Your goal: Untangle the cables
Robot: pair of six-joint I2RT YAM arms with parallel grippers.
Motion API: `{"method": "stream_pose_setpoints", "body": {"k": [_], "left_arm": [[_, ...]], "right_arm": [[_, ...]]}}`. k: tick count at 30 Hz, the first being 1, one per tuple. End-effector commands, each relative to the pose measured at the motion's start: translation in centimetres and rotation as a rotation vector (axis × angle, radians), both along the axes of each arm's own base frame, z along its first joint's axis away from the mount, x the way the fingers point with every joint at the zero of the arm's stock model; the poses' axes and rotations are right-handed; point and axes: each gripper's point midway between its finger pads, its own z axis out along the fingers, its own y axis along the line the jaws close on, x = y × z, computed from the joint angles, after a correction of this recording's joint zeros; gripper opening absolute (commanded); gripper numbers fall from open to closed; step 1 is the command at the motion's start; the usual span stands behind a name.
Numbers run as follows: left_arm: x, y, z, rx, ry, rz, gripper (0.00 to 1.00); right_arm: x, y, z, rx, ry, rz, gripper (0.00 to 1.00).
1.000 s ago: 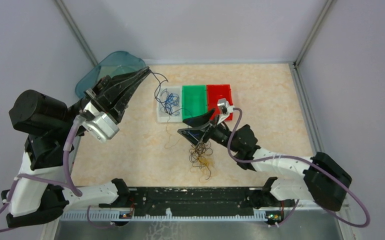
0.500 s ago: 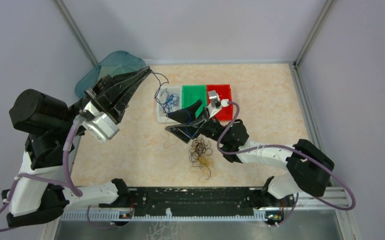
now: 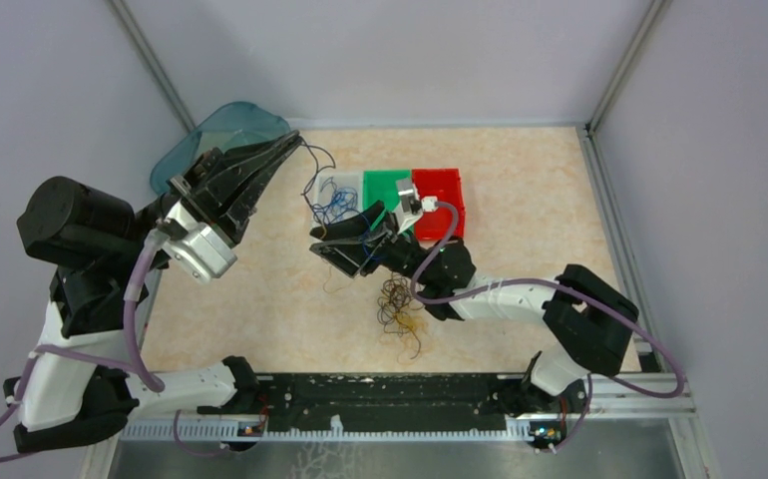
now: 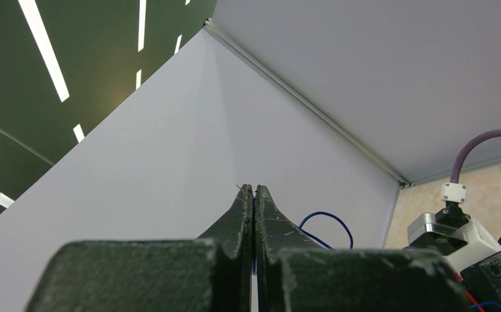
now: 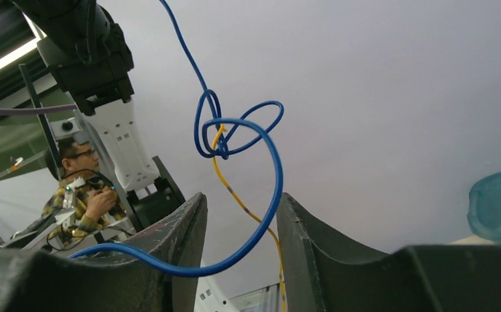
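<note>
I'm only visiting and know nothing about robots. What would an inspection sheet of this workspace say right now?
Surface: beige marbled table.
Job's things: blue cable tangled with yellow cable, hanging in the air; dark tangle loose on the table; blue strands in the clear tray.
Clutter: green tray and red tray, both look empty; teal bin at the far left corner.
End effectors: left end effector shut on the blue cable; right end effector open, the blue loop passing between its fingers.
Cables: purple arm cables run along both arms.
Surroundings: pale walls; a seated person beyond the rig.
</note>
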Motion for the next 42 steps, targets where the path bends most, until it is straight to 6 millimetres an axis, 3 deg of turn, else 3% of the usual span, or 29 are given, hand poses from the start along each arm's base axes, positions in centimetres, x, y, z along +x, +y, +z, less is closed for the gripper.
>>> {"method": "stream_pose_setpoints", "body": {"k": [1,4,6,7,11,19,26,31,37,42], "left_arm": [[-0.6,0.7,1.5,-0.044,-0.018,-0.011,0.00],[-0.7,0.8,1.6,-0.048,-0.021,-0.008,0.00],[-0.6,0.9,1.7,-0.047,-0.023,-0.005,0.00],[-0.7,1.0,1.7,-0.049,-0.028,-0.002,0.00],[-0.6,1.2,2.0,-0.051,-0.048,0.010,0.00],[-0.4,2.2,3.7,-0.069,-0.139,0.078,0.00],[0.1,3.3,4.8,-0.108,-0.187,0.154,0.00],[0.3,5.0,6.9,-0.198,-0.241,0.227,0.00],[0.4,4.9,6.2,-0.179,-0.236,0.231,0.00],[0.4,4.3,5.4,-0.153,-0.207,0.198,0.00]], "right_arm": [[-0.7,0.0,3.2,0.105,-0.051,-0.008,0.39],[-0.4,-0.2,3.2,0.121,-0.039,-0.030,0.20],[-0.1,-0.7,3.2,0.132,-0.028,-0.051,0.02],[0.0,-1.0,2.8,0.131,-0.017,-0.067,0.00],[0.5,-2.3,1.5,0.127,0.020,-0.120,0.00],[1.6,-5.1,-3.9,0.055,0.119,-0.242,0.00],[2.5,-7.7,-5.6,0.070,0.184,-0.342,0.00],[3.8,-9.8,-7.5,0.089,0.271,-0.428,0.00],[3.8,-9.3,-8.6,0.029,0.260,-0.420,0.00],[5.5,-8.6,-11.5,-0.205,0.241,-0.543,0.01]]}}
